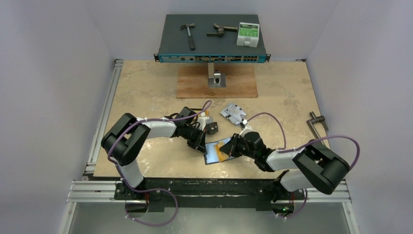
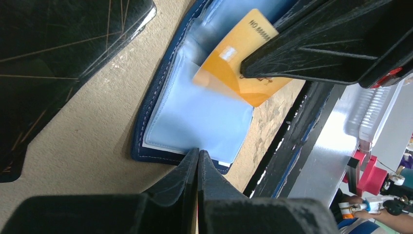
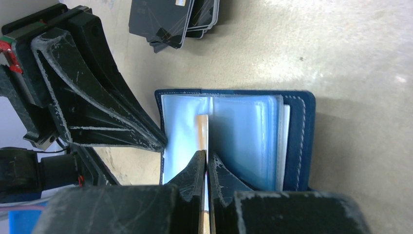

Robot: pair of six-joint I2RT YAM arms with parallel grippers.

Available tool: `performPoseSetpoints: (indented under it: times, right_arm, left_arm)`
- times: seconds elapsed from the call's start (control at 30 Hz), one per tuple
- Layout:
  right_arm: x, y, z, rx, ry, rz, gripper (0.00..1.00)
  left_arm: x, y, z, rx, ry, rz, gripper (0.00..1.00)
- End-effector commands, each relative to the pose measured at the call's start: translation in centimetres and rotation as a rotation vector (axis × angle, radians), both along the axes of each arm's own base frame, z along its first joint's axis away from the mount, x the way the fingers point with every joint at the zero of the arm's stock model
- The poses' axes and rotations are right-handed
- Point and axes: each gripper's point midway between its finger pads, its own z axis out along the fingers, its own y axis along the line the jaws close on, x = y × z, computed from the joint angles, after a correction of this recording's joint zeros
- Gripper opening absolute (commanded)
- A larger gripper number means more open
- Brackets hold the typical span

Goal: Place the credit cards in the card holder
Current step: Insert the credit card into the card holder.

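- The card holder (image 1: 212,156) lies open on the table (image 1: 146,92), close to its near edge, between the two grippers.
- The left gripper (image 2: 198,155) is clenched on nothing, and its tips touch the holder's left edge.
- The right gripper (image 3: 205,157) grasps a gold credit card (image 2: 231,58), whose end is in among the holder's clear sleeves.
- A stack of credit cards (image 3: 170,22) lies farther back.

The only print I can make out is on the gold card (image 2: 229,68), seen from the left wrist. A line of characters runs near one edge, starting with what looks like "NO", then a run of digits too blurred to read surely. The white-and-green box (image 1: 248,34) on the switch (image 1: 213,36) bears a label, too small to read.
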Motion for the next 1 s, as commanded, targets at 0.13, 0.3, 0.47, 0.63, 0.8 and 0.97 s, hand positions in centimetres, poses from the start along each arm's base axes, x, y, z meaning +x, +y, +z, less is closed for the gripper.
performPoseSetpoints:
  times: [0.13, 0.3, 0.47, 0.63, 0.8, 0.97]
  right_arm:
    - [-0.1, 0.0, -3.7, -0.095, 0.070, 0.033, 0.00]
    - [0.8, -1.2, -3.3, -0.160, 0.047, -0.035, 0.20]
    - [0.5, -2.9, -2.9, -0.244, 0.034, -0.089, 0.43]
    - [0.0, -2.8, -2.4, -0.307, 0.026, -0.061, 0.47]
    - [-0.6, -1.8, -2.5, -0.397, 0.020, -0.016, 0.47]
    - [-0.8, -2.3, -2.1, -0.491, 0.009, -0.007, 0.50]
  left_arm:
    - [0.8, 0.7, -0.4, 0.050, -0.076, -0.004, 0.00]
    - [0.7, 0.6, -0.4, 0.047, -0.073, -0.005, 0.00]
    - [0.8, 0.6, -0.3, 0.044, -0.074, -0.005, 0.00]
    - [0.7, 0.6, -0.3, 0.044, -0.075, -0.004, 0.00]
    - [0.8, 0.6, -0.2, 0.044, -0.075, -0.003, 0.00]
    - [0.7, 0.6, -0.2, 0.041, -0.071, -0.004, 0.00]
